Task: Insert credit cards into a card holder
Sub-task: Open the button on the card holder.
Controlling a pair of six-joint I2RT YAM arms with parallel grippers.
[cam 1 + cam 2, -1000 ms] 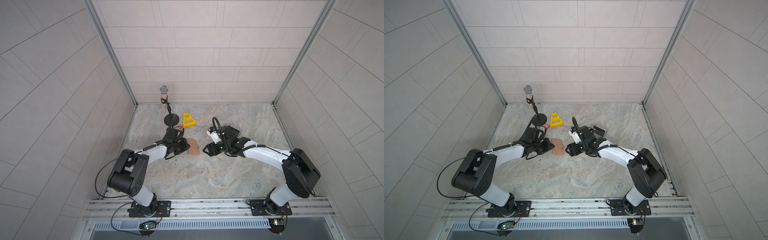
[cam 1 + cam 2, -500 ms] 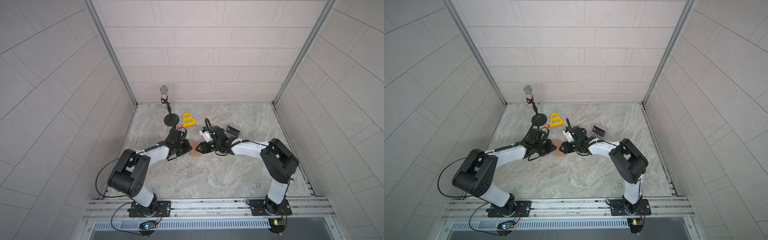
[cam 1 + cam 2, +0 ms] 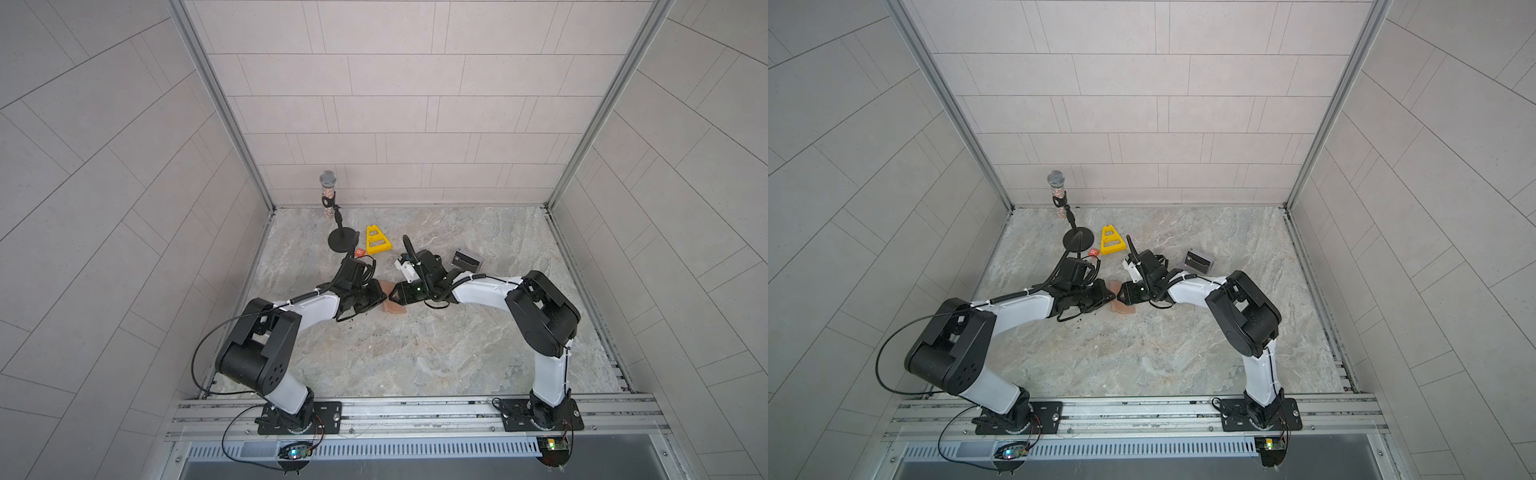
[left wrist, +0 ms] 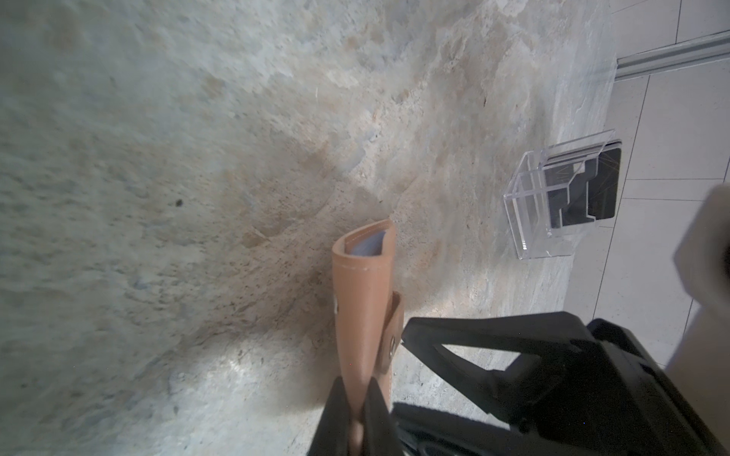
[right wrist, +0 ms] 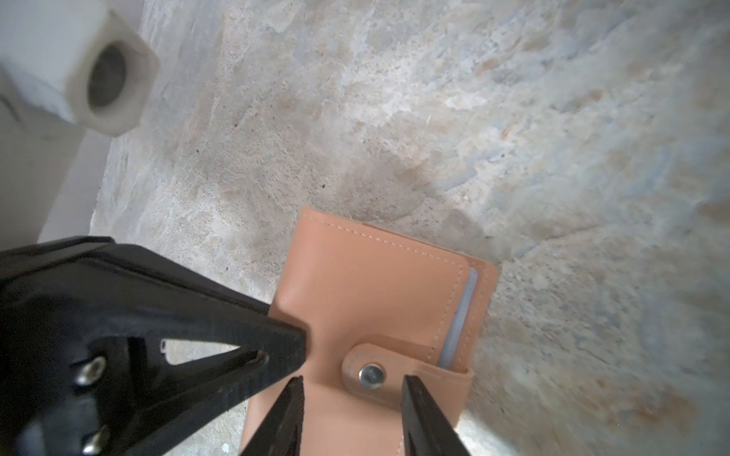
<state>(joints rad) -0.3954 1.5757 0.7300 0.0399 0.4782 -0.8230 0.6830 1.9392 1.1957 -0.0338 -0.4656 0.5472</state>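
Now left gripper (image 4: 356, 389) clamps card holder (image 5: 375, 284) endwise; right gripper (image 5: 352, 381) gapes astride snap (image 5: 371, 375).

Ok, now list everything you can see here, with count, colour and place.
card holder: one, tan-pink, table centre, between both grippers
credit card: one edge showing, pale blue, inside the card holder
clear stand: one, transparent, back right
black cards: count unclear, black, in the clear stand
triangular frame: one, yellow, back centre
tile marked R: one, orange, beside the microphone's base
microphone: one, grey head, black stand, back left
left gripper: black, shut on the card holder
right gripper: black, jaws apart either side of the snap button
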